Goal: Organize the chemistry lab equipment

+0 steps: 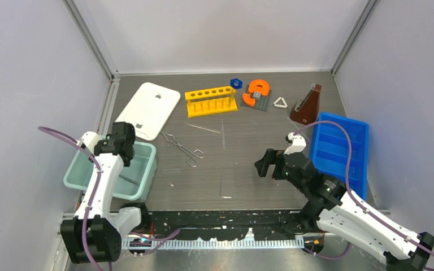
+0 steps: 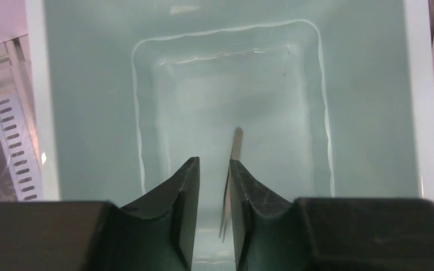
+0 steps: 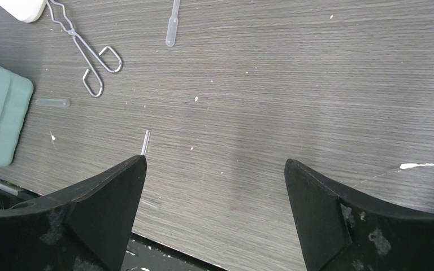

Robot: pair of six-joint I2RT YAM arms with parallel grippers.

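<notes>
Over the teal bin point(image 1: 71, 179) on your left, the left gripper point(image 2: 213, 164) has its fingers slightly apart, with the grey metal tweezers point(image 2: 236, 144) inside the bin lying on its floor, not pinched. The right gripper point(image 3: 215, 164) is spread wide above the table point(image 3: 316, 84), holding nothing. Early going, I'd say: you have the yellow six-hole rack point(image 1: 210, 101), brown cone-shaped flask point(image 1: 308, 106), wire metal tongs point(image 1: 182, 145), small white triangle point(image 1: 281, 102) and small blue hexagonal piece point(image 1: 236, 83) left to sort.
</notes>
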